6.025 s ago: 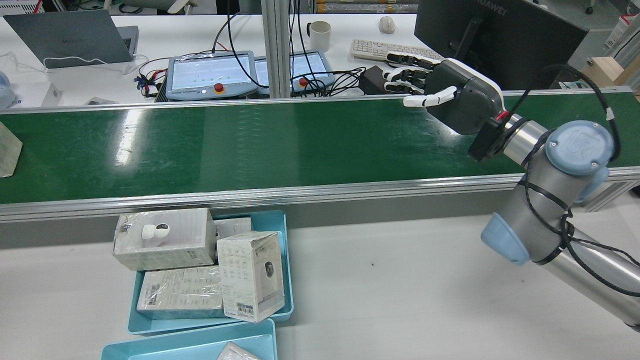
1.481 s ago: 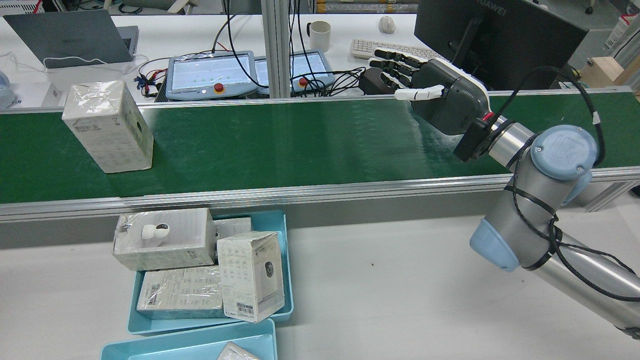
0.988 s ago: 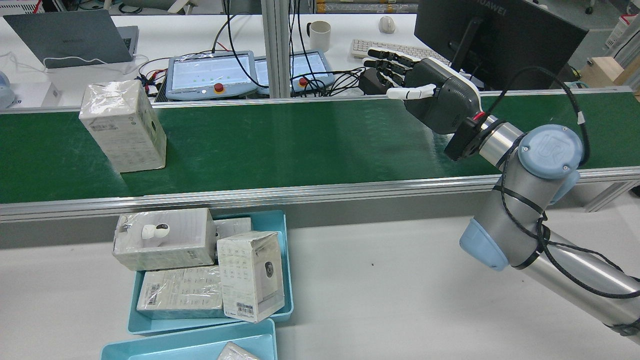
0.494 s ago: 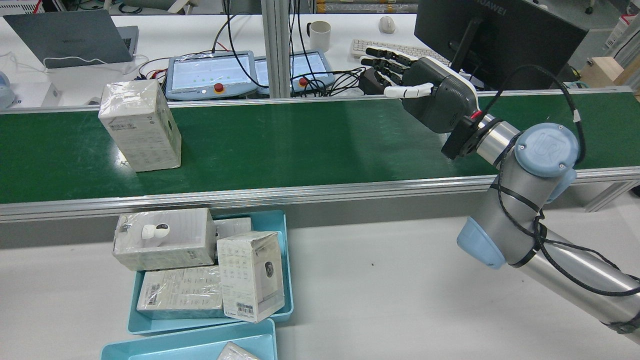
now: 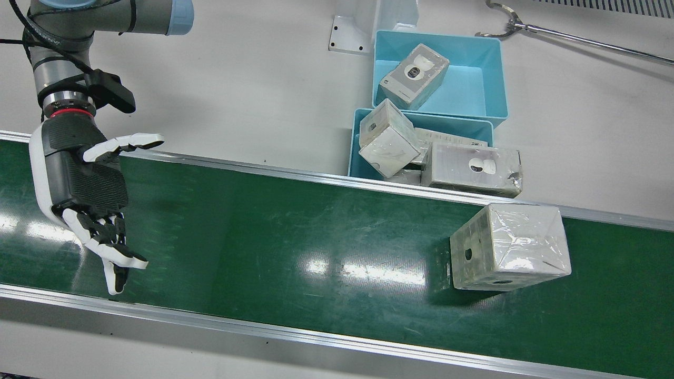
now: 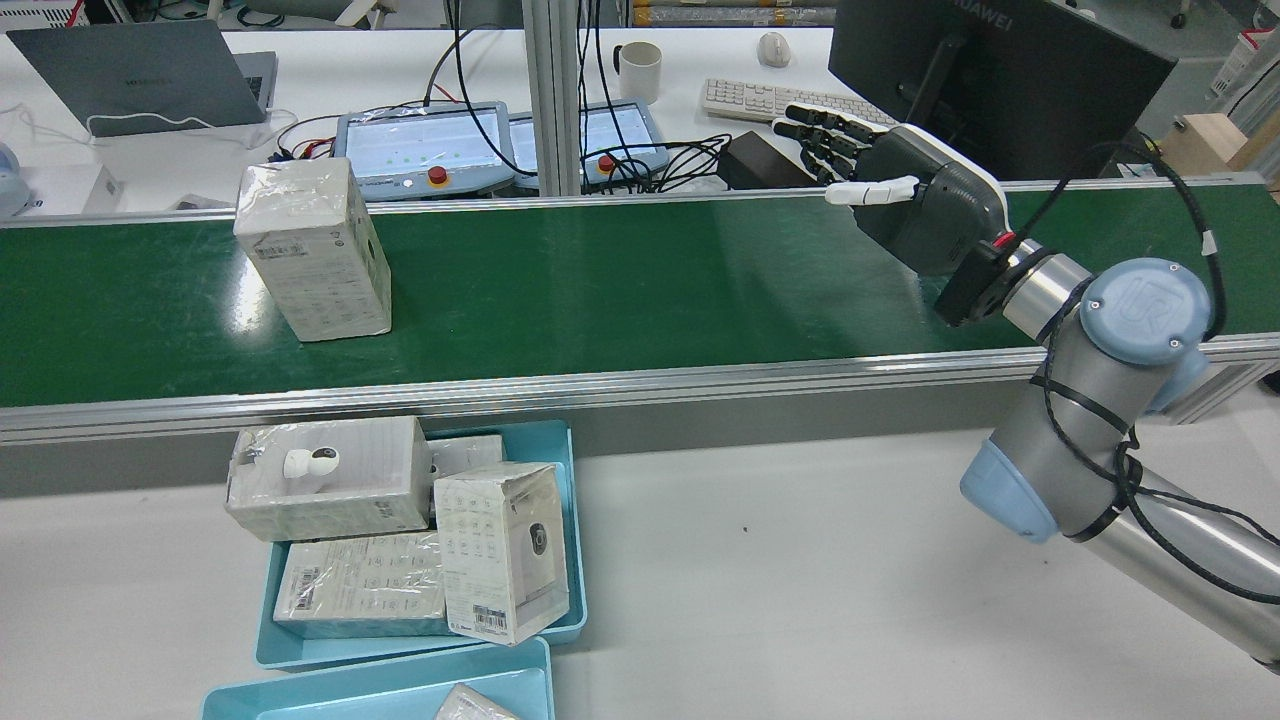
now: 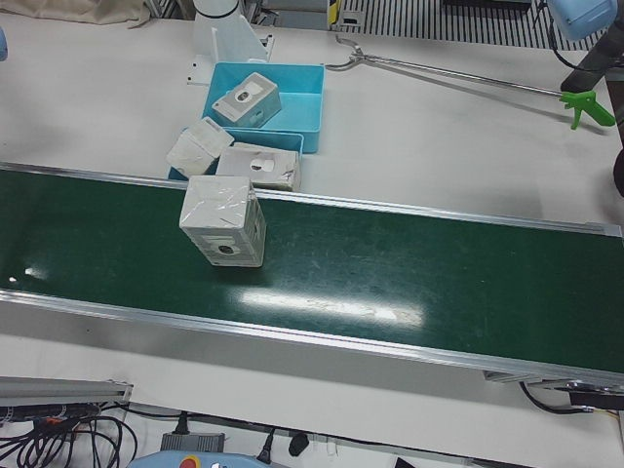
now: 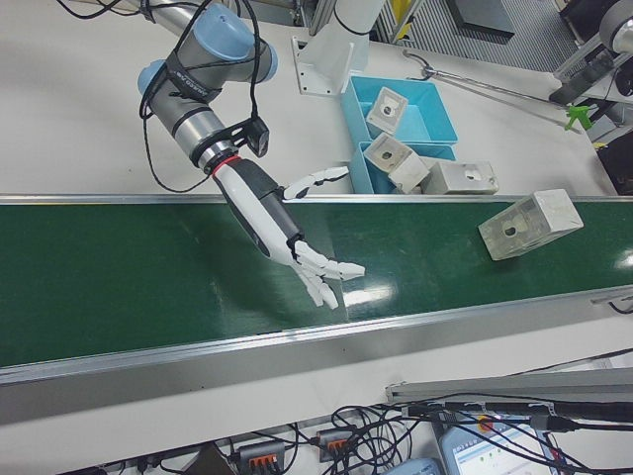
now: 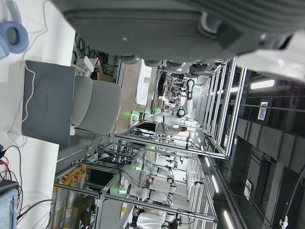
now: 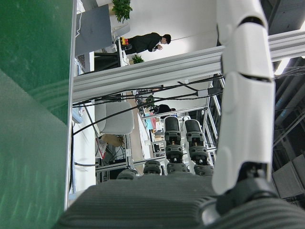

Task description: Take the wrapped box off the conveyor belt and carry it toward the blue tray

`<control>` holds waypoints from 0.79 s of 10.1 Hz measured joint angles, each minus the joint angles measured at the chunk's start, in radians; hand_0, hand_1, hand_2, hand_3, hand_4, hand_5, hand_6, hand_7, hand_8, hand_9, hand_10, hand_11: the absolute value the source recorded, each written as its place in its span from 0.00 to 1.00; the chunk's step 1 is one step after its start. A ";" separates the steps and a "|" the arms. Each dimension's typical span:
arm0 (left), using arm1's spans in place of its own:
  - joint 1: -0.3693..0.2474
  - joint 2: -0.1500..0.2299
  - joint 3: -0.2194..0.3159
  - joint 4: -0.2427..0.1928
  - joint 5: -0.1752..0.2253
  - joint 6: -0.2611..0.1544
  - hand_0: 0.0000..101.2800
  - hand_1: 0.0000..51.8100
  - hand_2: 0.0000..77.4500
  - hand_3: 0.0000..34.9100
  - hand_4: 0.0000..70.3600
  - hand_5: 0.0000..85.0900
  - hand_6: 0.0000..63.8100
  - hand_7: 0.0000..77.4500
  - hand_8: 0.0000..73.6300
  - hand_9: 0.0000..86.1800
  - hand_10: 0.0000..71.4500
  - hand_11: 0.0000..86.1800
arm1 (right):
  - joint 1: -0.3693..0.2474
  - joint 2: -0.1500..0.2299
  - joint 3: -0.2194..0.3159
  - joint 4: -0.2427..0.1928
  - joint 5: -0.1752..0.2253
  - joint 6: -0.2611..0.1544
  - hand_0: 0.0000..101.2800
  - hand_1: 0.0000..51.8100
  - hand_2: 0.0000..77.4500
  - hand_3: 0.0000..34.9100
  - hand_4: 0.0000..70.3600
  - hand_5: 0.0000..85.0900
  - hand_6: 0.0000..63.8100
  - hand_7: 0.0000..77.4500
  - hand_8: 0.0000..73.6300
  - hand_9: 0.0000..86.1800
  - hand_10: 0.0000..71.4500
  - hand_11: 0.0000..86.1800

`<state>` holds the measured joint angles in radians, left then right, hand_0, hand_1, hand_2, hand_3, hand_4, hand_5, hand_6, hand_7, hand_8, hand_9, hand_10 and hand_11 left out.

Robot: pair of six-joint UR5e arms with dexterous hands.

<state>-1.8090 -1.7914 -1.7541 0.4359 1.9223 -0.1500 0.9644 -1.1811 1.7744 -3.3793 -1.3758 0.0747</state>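
The wrapped box (image 6: 312, 250) stands upright on the green conveyor belt (image 6: 600, 290), a white carton in clear film, left of centre in the rear view. It also shows in the front view (image 5: 511, 247) and the side views (image 7: 224, 219) (image 8: 529, 226). My right hand (image 6: 915, 195) hovers open over the belt's far side, fingers spread, far to the right of the box with nothing in it (image 5: 84, 184) (image 8: 272, 223). The blue tray (image 6: 575, 520) sits below the belt's near rail with several wrapped boxes piled in it. The palm, thumb and finger ends of my left hand (image 9: 181, 28) show.
A second blue tray (image 6: 380, 690) lies against the first, holding one box (image 5: 413, 76). Behind the belt are teach pendants (image 6: 420, 150), a laptop (image 6: 140, 75), a keyboard (image 6: 760, 98) and a monitor (image 6: 1000, 70). A long grabber tool (image 7: 468, 76) lies on the white table.
The box has ridden the belt to the right in the rear view. My right hand, which had drifted left, has drawn back to the right and stays open.
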 joint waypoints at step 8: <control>0.000 0.000 0.000 0.000 0.000 0.000 0.00 0.00 0.01 0.00 0.00 0.01 0.00 0.01 0.01 0.00 0.01 0.00 | 0.014 -0.023 0.026 0.001 -0.003 0.001 0.48 0.27 0.18 0.00 0.27 0.19 0.13 0.27 0.03 0.06 0.00 0.02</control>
<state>-1.8090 -1.7914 -1.7542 0.4359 1.9223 -0.1500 0.9784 -1.2041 1.8008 -3.3778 -1.3790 0.0752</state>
